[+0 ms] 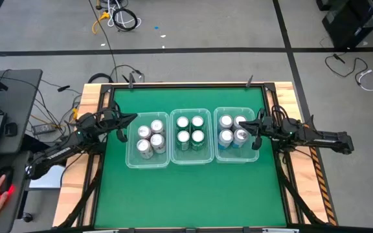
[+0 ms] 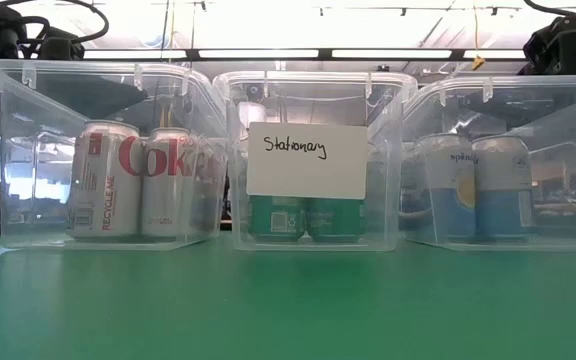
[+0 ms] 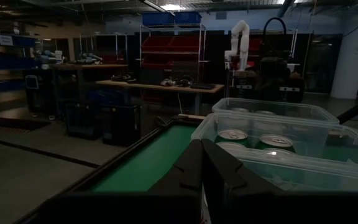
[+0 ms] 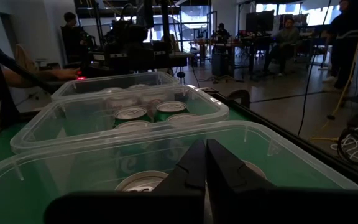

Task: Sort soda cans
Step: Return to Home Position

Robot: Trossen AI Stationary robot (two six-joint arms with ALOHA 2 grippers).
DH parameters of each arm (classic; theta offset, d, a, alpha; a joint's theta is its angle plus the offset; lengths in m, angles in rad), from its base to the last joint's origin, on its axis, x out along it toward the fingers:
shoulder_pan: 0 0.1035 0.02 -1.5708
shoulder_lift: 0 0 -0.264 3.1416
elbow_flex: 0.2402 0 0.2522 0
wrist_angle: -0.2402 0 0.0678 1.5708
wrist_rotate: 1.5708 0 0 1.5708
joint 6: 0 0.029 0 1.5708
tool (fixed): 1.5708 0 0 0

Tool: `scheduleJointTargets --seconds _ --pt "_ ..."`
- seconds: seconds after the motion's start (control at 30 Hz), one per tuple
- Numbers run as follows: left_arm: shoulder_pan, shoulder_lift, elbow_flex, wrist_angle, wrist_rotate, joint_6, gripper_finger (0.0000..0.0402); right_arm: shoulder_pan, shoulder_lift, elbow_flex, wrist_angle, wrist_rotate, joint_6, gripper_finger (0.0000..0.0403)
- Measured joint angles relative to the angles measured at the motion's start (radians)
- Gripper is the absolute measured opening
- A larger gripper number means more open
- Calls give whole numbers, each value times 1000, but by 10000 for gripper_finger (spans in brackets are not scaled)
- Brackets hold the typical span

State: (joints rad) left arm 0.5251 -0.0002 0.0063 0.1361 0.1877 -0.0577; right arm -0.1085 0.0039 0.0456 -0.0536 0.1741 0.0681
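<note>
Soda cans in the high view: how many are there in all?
12. Four silver cans in the left bin, four green cans in the middle bin, four blue cans in the right bin. The right tool overhangs that bin's edge; nothing seems hidden.

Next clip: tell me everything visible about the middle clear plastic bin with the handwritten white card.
The middle clear rectangular plastic bin stands upright, lidless, on the green table between two similar bins. Its see-through walls end in a thicker rim. A white card reading "Stationary" shows on the wall facing the low view. Inside stand four green soda cans, silver tops up, two by two.
</note>
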Motion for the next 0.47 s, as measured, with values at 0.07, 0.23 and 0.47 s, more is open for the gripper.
scheduleJointTargets --seconds 0.07,0.23,0.47 --pt "0 0 0 0 0 0 10 0 0 0 0 0 0 1" --pt "0 0 0 0 0 0 10 0 0 0 0 0 0 3" --pt "0 0 0 0 0 0 10 0 0 0 0 0 0 2"
